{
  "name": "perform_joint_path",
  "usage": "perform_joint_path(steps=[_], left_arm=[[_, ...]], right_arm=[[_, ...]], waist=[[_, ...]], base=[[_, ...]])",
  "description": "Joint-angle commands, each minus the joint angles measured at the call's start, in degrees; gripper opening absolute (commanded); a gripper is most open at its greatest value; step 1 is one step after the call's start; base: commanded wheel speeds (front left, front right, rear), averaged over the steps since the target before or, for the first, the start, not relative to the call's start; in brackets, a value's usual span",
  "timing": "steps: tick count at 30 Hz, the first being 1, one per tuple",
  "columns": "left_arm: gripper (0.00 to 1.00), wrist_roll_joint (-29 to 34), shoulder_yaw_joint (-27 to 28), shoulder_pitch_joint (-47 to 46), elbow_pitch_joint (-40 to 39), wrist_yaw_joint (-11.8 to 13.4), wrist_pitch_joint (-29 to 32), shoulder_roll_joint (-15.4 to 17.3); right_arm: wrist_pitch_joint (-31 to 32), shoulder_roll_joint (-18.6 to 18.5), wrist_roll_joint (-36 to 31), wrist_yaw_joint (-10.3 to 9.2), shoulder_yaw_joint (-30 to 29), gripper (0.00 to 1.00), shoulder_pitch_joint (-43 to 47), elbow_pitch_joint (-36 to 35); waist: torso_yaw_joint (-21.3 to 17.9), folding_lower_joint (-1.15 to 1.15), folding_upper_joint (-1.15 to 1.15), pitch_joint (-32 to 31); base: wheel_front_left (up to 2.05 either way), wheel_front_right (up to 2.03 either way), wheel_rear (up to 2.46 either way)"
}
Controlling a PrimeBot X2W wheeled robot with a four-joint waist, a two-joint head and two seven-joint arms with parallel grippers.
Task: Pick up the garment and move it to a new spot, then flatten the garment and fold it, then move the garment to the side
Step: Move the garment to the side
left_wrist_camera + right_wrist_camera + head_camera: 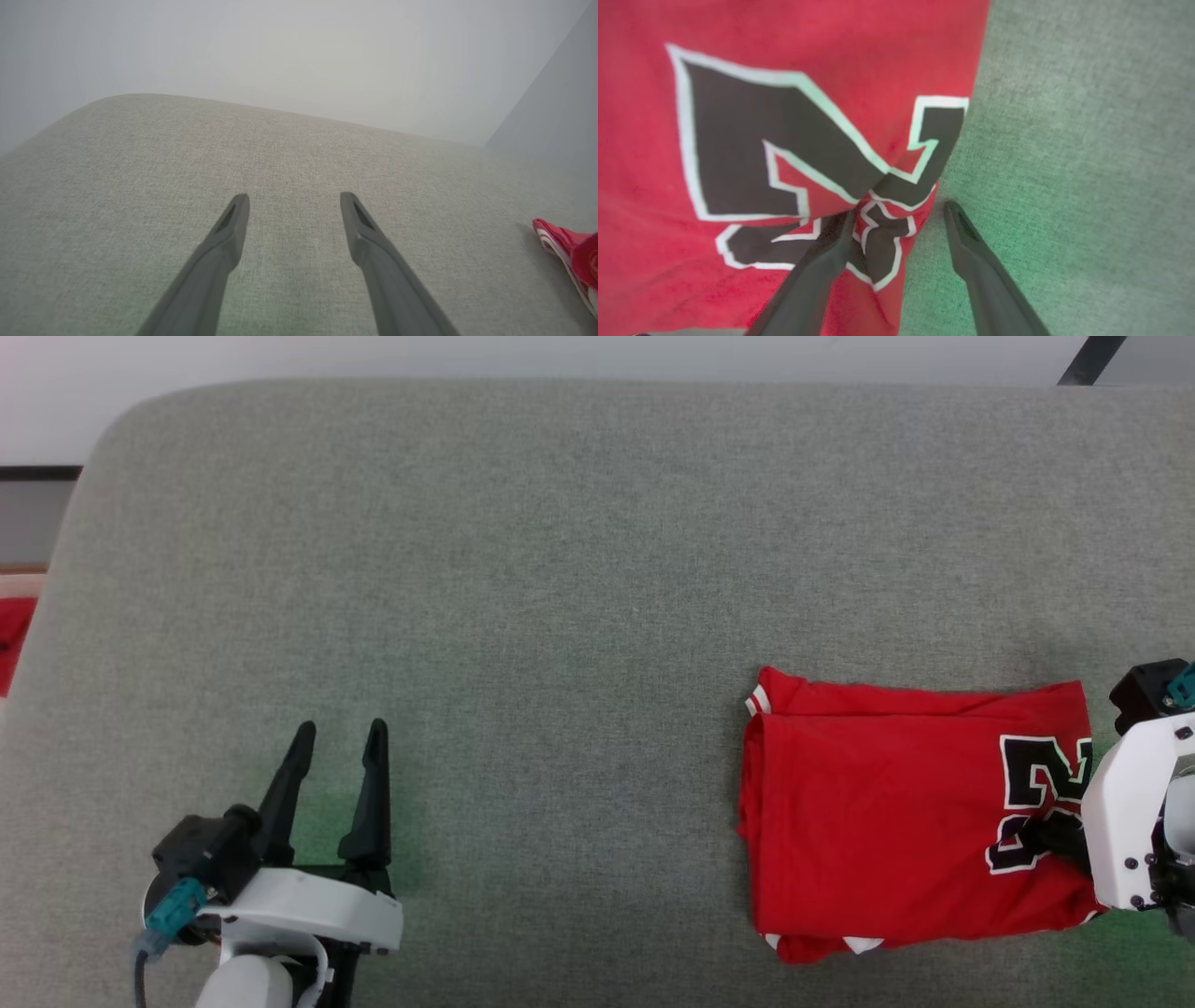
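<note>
Grey fabric surface; folded red garment lying flat, right side.

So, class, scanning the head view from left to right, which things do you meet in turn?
red cloth at the edge → left tool → garment → right arm's white wrist housing, overlapping the garment's right end.

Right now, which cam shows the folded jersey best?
Head view: the garment lies folded on the grey surface, with nearly its whole outline showing. The right wrist view is a close-up of its black lettering and one edge. The left wrist view catches a striped corner at its right edge.
</note>
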Motion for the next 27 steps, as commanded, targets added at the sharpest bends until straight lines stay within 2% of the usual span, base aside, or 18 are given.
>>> perform_joint_path(steps=[1,8,16,27], left_arm=[[1.0,0.3,0.2,-0.6,0.2,-0.3,0.0,-0.2],[1.0,0.5,-0.1,-1.1,0.3,-0.3,0.0,0.1],[1.0,0.2,-1.1,-0.7,-0.7,-0.4,0.0,1.4],[1.0,0.6,-3.7,-3.0,-3.1,-0.4,0.0,5.6]], right_arm=[[-1.1,1.6,0.4,-0.07,1.5,0.0,0.6,1.4],[-5.4,1.6,2.0,-0.08,1.0,0.0,0.5,1.8],[-13.8,0.9,4.4,-0.09,-4.4,0.0,-1.2,1.4],[-23.3,-3.8,0.4,-0.08,-13.9,0.0,-5.4,6.9]], waist=[[0.2,0.0,0.0,0.5],[-1.3,0.0,0.0,0.1],[-5.5,0.0,0.0,0.3],[-12.7,0.0,0.0,3.0]], base=[[0.0,0.0,0.0],[0.0,0.0,0.0],[0.0,0.0,0.0],[0.0,0.0,0.0]])
